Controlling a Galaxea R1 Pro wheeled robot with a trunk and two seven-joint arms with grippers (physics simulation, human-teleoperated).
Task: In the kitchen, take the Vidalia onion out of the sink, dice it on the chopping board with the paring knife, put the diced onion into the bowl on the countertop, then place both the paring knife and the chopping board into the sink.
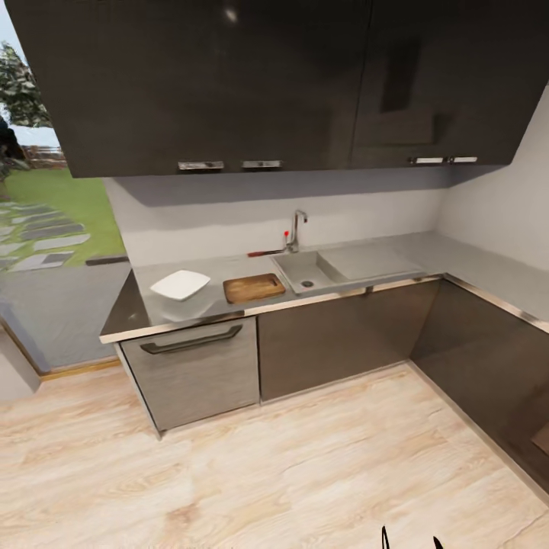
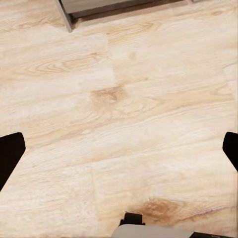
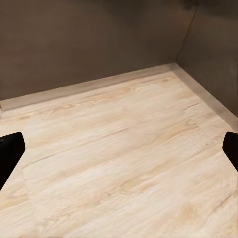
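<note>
Across the wooden floor stands the kitchen counter with a grey sink (image 1: 301,267) and its faucet (image 1: 296,227). I cannot make out from here whether there is an onion in the basin. The wooden chopping board (image 1: 254,287) lies just left of the sink. Further left sits the white bowl (image 1: 180,284). The paring knife (image 1: 264,252), reddish at the handle, lies behind the board next to the faucet. My left gripper (image 2: 119,151) is open over bare floor, far from the counter. My right gripper (image 3: 119,148) is open too, facing the floor and dark cabinet fronts.
Dark wall cabinets (image 1: 229,76) hang over the counter. The countertop (image 1: 488,271) turns a corner and runs along the right wall. A drawer unit (image 1: 194,366) with a long handle stands under the bowl. Wide wooden floor (image 1: 267,465) lies between me and the counter.
</note>
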